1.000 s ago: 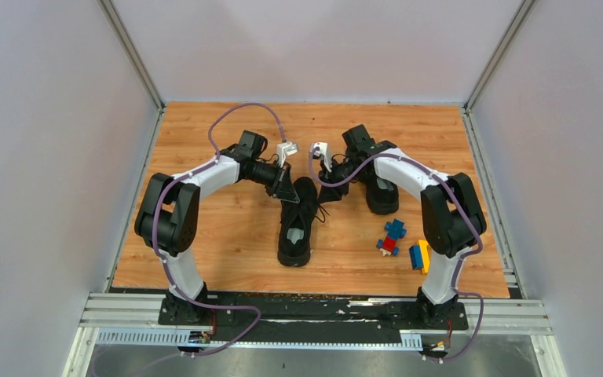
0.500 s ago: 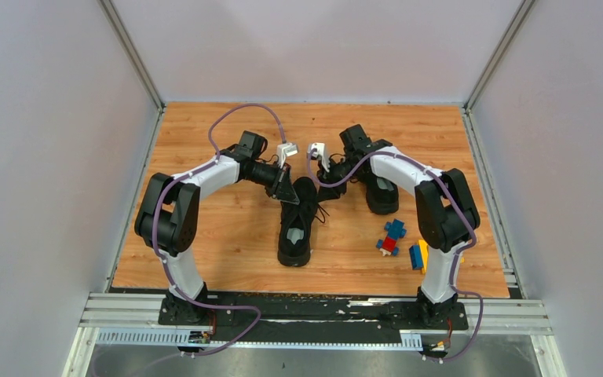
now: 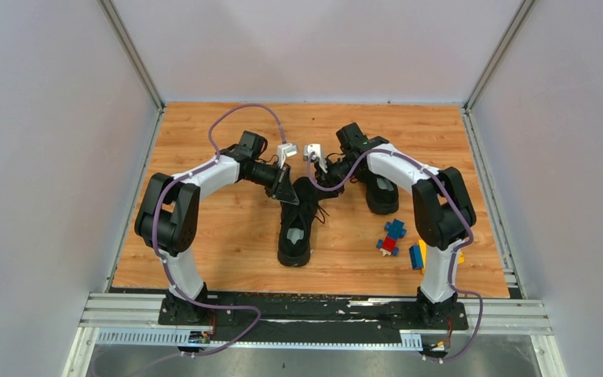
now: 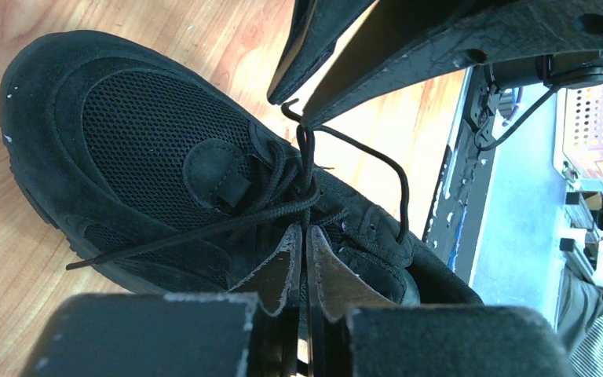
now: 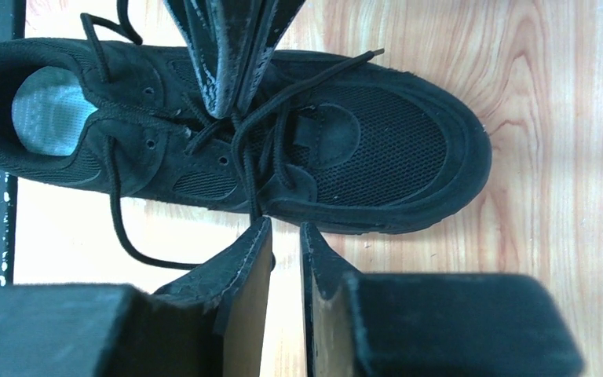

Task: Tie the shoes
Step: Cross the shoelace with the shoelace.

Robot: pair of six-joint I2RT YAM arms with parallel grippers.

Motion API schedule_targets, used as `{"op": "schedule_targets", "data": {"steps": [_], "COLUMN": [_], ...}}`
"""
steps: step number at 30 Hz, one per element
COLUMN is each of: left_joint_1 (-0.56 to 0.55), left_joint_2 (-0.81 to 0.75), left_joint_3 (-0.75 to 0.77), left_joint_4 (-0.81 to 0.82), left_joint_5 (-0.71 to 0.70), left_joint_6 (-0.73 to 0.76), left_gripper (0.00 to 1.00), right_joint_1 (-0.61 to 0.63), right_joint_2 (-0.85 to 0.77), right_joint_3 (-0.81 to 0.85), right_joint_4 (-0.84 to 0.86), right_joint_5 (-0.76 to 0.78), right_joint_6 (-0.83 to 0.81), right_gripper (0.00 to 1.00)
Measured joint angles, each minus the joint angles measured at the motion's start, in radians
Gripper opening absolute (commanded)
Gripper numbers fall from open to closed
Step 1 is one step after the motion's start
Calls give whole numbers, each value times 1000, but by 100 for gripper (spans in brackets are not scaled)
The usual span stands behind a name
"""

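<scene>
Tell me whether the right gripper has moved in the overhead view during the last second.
Yes. The right gripper has shifted left, toward the shoe in the middle; the toy blocks have stayed put.

Shoe (image 4: 149, 133) is all matt black: open mesh over the toe, fuzzy suede-ish panels around it, thin woven laces (image 4: 204, 228). Surface (image 3: 228, 228) under it is wood-grain with a slight sheen. Right gripper (image 5: 285, 228) looks rough, grainy, matt black. Toy blocks (image 3: 393, 236) right of the shoe: glossy plastic.
</scene>
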Motion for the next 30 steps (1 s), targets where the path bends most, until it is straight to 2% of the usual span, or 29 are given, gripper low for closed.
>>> {"op": "schedule_targets", "data": {"steps": [15,30], "left_joint_1": [0,-1], "left_joint_2": [0,0], "left_joint_3": [17,18], "left_joint_4": [-12,-38], "left_joint_5": [0,0], "left_joint_6": [8,22], "left_gripper": [6,6], "right_joint_1": [0,0], "right_joint_2": [28,34], "right_joint_3": [20,68], "right_joint_4": [-35,-186], "right_joint_5": [0,-46], "right_joint_6": [-38,-120], "right_gripper": [23,25]}}
